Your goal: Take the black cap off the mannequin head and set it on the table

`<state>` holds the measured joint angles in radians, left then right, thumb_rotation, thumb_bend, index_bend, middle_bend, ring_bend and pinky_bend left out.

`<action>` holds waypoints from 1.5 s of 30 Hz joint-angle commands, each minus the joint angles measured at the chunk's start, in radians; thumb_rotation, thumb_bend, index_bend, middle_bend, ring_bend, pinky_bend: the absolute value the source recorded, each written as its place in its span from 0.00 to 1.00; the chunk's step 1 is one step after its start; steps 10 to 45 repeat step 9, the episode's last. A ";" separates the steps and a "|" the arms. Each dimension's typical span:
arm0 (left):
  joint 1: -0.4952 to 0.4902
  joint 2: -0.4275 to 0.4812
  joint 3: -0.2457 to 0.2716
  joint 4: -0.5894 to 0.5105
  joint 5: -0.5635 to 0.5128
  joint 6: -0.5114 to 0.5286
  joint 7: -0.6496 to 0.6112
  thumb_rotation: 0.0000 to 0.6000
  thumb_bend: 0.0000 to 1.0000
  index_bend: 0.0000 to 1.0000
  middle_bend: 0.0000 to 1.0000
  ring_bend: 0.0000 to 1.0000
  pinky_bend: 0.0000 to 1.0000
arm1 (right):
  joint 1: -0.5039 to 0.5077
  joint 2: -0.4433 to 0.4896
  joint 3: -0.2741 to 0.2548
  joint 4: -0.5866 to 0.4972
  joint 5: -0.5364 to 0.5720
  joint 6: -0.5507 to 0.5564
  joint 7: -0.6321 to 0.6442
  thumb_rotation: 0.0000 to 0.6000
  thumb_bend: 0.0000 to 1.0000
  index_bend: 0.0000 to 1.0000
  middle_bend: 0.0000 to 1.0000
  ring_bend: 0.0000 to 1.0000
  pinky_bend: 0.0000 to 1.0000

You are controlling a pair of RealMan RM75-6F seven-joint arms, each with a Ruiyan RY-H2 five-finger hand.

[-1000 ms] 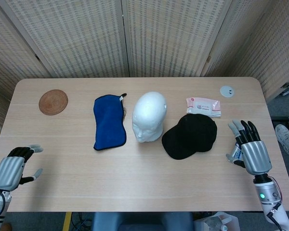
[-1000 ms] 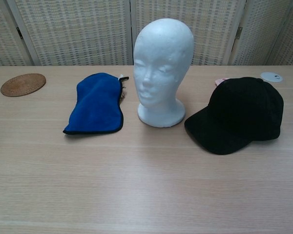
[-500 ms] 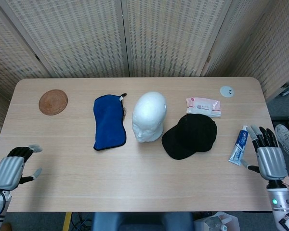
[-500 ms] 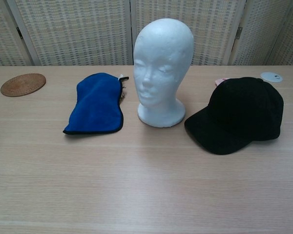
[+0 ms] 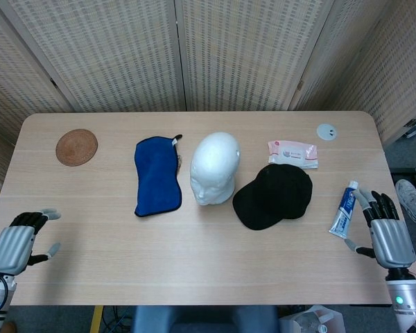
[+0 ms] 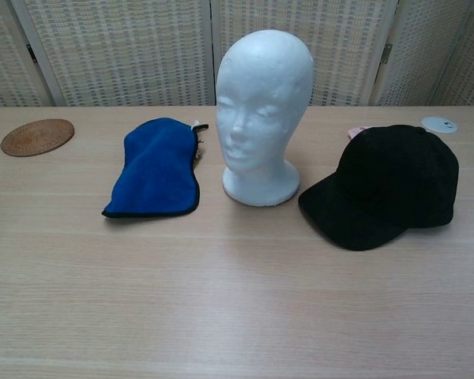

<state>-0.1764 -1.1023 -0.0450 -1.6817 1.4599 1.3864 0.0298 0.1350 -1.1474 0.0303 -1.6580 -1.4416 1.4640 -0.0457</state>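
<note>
Fingers (image 5: 378,202) of my right hand (image 5: 390,239) spread apart, pointing to 12 o'clock, nothing in them. Hand sits at the table's (image 5: 194,263) 4 o'clock edge. Thumb sticks out toward 9 o'clock. Just beside the fingertips, at their 10 o'clock, lies a toothpaste tube (image 5: 343,209), cap end up toward 12, flat on the wood; whether a fingertip touches it I cannot tell.

My left hand (image 5: 15,241) at the 8 o'clock corner of the table, fingers pointing toward 3 o'clock, thumb out to the side, holding nothing. Neither hand appears in the chest view.

Black cap (image 5: 274,196) off the head and resting on the table, right of centre, brim toward 7 o'clock in the head view. In the chest view it lies at 3 o'clock of the mannequin head (image 6: 262,110), just beside its base, not touching as far as I can see.

Mannequin head white, upright, bare, near table centre, face toward me.

Blue cloth (image 5: 157,175) with dark edging lies flat at 9 o'clock of the mannequin head, long axis running 12 to 6. Round woven coaster (image 5: 76,147) well apart at the 10 o'clock side of the table. Packet of wipes (image 5: 292,153) at 12 o'clock of the cap, near its crown. Small white disc (image 5: 326,131) beyond that, toward 1 o'clock near the far edge.
</note>
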 commanded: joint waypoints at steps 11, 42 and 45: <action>0.003 0.000 -0.002 0.005 0.003 0.007 -0.008 1.00 0.22 0.30 0.26 0.25 0.18 | -0.031 0.041 -0.015 -0.068 -0.027 0.013 0.003 1.00 0.00 0.00 0.00 0.00 0.00; 0.003 0.000 -0.002 0.005 0.003 0.007 -0.008 1.00 0.22 0.30 0.26 0.25 0.18 | -0.031 0.041 -0.015 -0.068 -0.027 0.013 0.003 1.00 0.00 0.00 0.00 0.00 0.00; 0.003 0.000 -0.002 0.005 0.003 0.007 -0.008 1.00 0.22 0.30 0.26 0.25 0.18 | -0.031 0.041 -0.015 -0.068 -0.027 0.013 0.003 1.00 0.00 0.00 0.00 0.00 0.00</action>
